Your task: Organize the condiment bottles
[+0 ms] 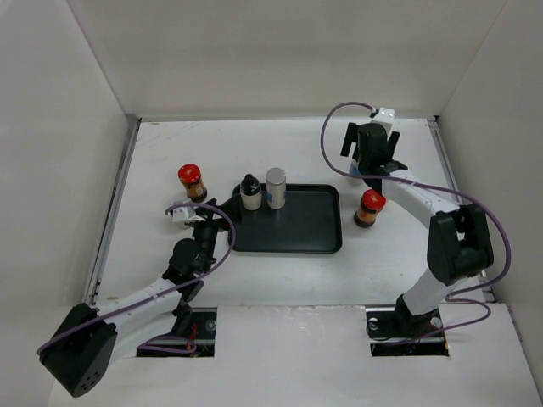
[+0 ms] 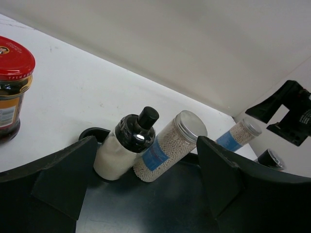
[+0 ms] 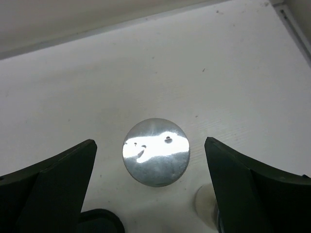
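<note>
Condiment bottles (image 1: 261,192), two in the tray (image 1: 314,227): our right tool (image 3: 149,145) hovers open over a silver-lidded jar (image 3: 155,158); next, we judge, lower and grip. Left tool (image 2: 146,141) open, empty.

Left pincer (image 2: 146,182) parted, empty, raised; right pincer (image 3: 150,162) spread wide, pointing down.

Top camera overlooked the whole worktop (image 1: 153,161); left wrist, raised and close, shared its tray (image 1: 310,225); right wrist looked straight down.
</note>
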